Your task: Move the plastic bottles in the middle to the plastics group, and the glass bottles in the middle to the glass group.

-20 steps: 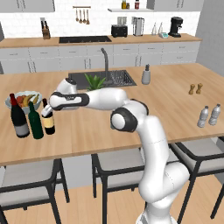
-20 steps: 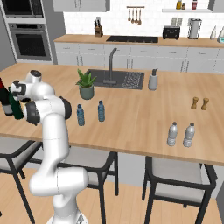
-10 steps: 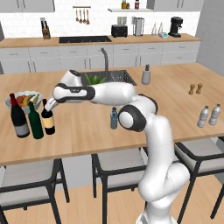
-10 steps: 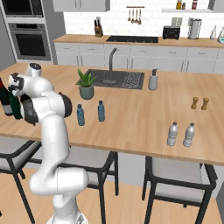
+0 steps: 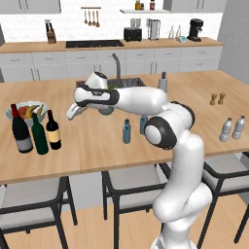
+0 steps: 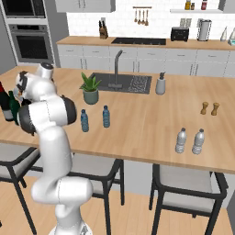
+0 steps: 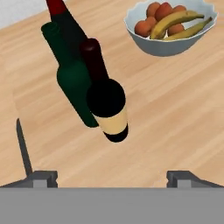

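Note:
The dark wine bottle point(image 5: 52, 131) with red cap and yellowish label point(image 7: 112, 122) stands upright beside the slim green bottle point(image 5: 39, 135) point(image 7: 72, 78) and the big dark bottle point(image 5: 20, 131) at the counter's left. My gripper point(image 5: 71, 113) hovers up and to the right of them, open, with nothing between its fingers point(image 7: 22, 146). Two small blue bottles point(image 5: 126, 131) point(image 5: 143, 124) stand mid-counter, also blue bottles point(image 6: 84, 120) point(image 6: 106, 116) in the right base view. The pale grey bottle pair point(image 5: 225, 130) point(image 6: 181, 140) is at the far right.
A fruit bowl point(image 5: 26, 113) point(image 7: 173, 30) sits just behind the dark bottles. A potted plant point(image 6: 90, 89) and the sink point(image 6: 119, 82) lie behind the blue bottles. Wooden shakers point(image 5: 217, 98) stand at the back right. Stools line the counter's near edge.
My gripper has drawn back to the right and slightly up, away from the yellow-labelled wine bottle, which stays standing beside the green bottle.

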Robot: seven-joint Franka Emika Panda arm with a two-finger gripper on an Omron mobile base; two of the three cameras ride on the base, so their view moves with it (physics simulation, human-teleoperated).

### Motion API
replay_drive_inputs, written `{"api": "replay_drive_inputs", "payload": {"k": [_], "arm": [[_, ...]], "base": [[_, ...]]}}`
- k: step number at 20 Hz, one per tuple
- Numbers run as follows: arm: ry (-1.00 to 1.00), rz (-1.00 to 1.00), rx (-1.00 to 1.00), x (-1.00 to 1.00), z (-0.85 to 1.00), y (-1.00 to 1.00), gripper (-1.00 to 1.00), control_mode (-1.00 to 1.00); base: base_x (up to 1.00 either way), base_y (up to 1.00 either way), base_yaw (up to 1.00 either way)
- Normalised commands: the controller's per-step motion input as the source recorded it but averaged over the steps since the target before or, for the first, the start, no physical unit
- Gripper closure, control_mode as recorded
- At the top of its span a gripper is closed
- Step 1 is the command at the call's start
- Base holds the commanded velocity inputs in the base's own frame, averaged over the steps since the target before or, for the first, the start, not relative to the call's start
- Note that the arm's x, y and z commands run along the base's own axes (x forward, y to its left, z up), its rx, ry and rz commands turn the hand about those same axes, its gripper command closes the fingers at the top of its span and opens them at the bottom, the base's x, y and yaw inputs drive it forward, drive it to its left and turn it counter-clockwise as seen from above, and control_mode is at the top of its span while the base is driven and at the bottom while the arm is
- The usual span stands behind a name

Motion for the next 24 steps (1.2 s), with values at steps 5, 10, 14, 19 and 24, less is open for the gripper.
{"api": "replay_drive_inputs", "payload": {"k": [5, 10, 14, 19, 24], "arm": [[0.05, -0.26, -0.15, -0.06, 0.01, -0.60, -1.00, -1.00], [0.06, -0.38, -0.21, -0.04, 0.01, -0.50, -1.00, -1.00], [0.15, -0.52, -0.12, 0.00, 0.29, -0.57, -1.00, -1.00], [0.29, -0.43, 0.00, -0.04, 0.75, -0.49, -1.00, -1.00], [0.03, -0.21, 0.13, -0.47, -0.19, -0.84, -1.00, -1.00]], "base": [[0.00, 0.00, 0.00], [0.00, 0.00, 0.00], [0.00, 0.00, 0.00], [0.00, 0.00, 0.00], [0.00, 0.00, 0.00]]}}
